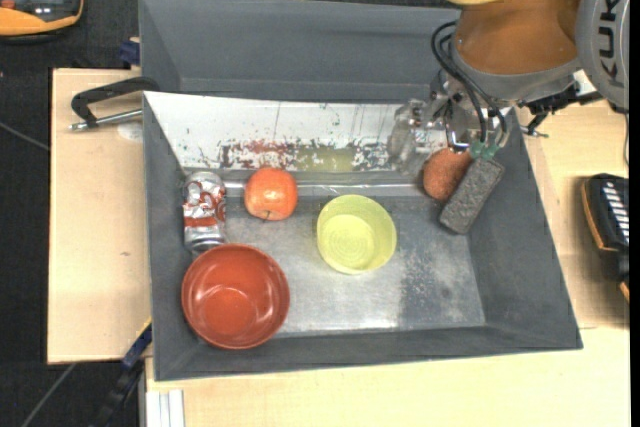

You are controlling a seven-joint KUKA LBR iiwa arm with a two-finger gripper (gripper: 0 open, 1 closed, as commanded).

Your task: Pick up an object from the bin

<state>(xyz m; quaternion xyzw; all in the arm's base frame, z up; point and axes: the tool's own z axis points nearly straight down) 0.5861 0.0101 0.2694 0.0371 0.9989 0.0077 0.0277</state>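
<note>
My gripper (438, 127) hangs at the bin's back right, under the arm's orange cover. Just below it lies a brown, potato-like lump (441, 175), leaning on the back wall. A grey rectangular block (472, 196) rests against that lump's right side, tilted along the slope. The gripper's lower end is close above both, and whether it touches either I cannot tell.
A yellow-green cup (356, 233) stands in the middle of the floor. A red apple (271, 194) and a small red-and-white can (204, 209) lie at the back left. A red bowl (235, 295) sits at the front left.
</note>
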